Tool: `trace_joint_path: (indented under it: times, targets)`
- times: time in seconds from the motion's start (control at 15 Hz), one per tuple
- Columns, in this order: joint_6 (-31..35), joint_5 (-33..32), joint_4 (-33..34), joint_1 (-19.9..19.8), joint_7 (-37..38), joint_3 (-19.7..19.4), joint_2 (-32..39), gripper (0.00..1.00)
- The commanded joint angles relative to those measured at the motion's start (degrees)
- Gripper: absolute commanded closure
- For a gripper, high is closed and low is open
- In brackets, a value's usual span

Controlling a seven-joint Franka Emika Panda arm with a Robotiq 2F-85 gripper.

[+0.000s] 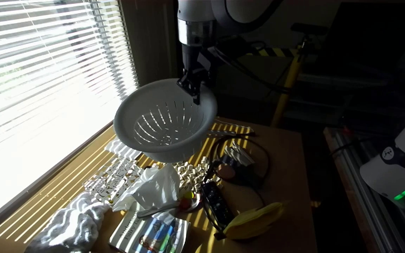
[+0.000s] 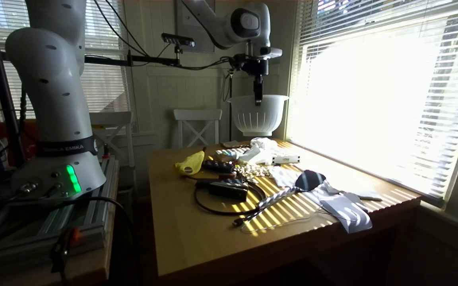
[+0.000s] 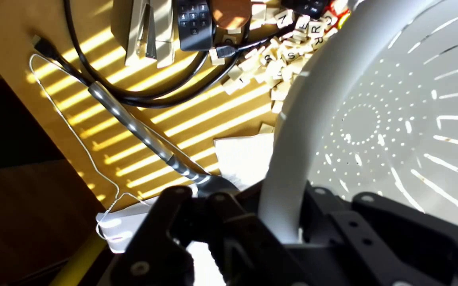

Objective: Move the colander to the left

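We have the jaws clamped on the rim (image 3: 306, 115) of the white colander (image 1: 167, 123), and it hangs from them in the air, open side up, above the table (image 2: 189, 234). In the wrist view we see the rim pass between the jaws, one inside the bowl and one outside, with the slotted bowl spreading to the right of that view. In both exterior views the robot arm (image 2: 249, 24) ends at the colander's edge, so the bowl sits off to one side of the jaws rather than centred beneath them. Its base shows above a crumpled white sheet (image 1: 158, 186) in both exterior views, near the window blinds (image 1: 62, 45). Lower down, on the table, we make out letter tiles (image 3: 280, 63), left of the rim in the wrist view, and a looped black cable (image 3: 161, 105).
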Motion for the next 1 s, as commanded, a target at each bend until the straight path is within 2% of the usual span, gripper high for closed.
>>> trace_joint_path:
  times: [0.0,0.07,0.33,0.4,0.53,0.73,0.93]
  targets:
    - [-3.19,-4.17,5.64,3.75,-4.91,-1.24,5.80,0.98]
    - [-1.36,-1.39,2.67,4.02,-2.14,-1.54,3.48,0.94]
    - [-1.40,-2.44,3.96,4.84,-4.30,-2.22,5.86,0.94]
    - [-1.45,-2.47,4.13,4.79,-4.56,-2.37,5.85,0.98]
    - [0.05,-5.79,8.84,6.59,-6.66,-1.99,9.82,0.98]
    - [0.67,-6.51,15.50,8.83,-11.74,-1.37,15.20,0.98]
    - [1.61,-4.33,22.70,10.00,-18.94,-0.30,20.66,0.98]
